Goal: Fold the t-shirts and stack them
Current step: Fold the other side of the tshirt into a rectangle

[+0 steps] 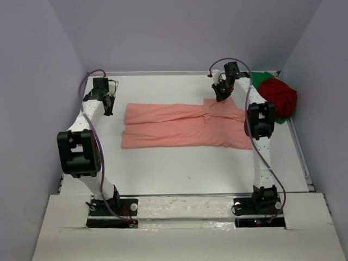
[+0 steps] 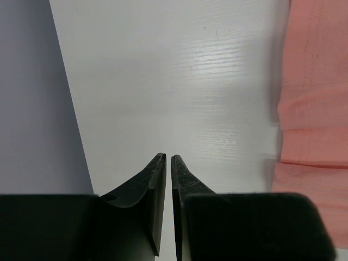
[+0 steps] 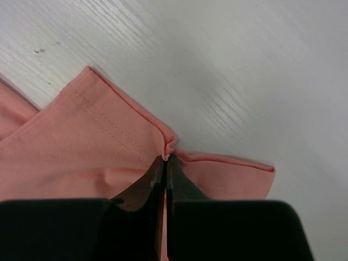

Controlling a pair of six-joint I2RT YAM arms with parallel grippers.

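Cloth, top view: pink shirt (image 1: 179, 128) spread mid-table, apparently folded lengthwise only; red shirt (image 1: 278, 97) bunched on green shirt (image 1: 263, 75) in the far right corner; nothing stacked yet.
Left gripper (image 1: 109, 103), top view: beyond the pink shirt's left end, apart from it.
Left wrist view: fingers closed on nothing; bare table (image 2: 190, 81) below; pink shirt at right, clear of the tips.
Right wrist view: right gripper (image 3: 166, 157) pinching the pink shirt's hemmed edge; cloth puckered at the tips.

Plain salmon-pink t-shirt (image 1: 179, 126), dark red t-shirt (image 1: 278, 97), green t-shirt (image 1: 261, 76); white table (image 1: 190, 168).
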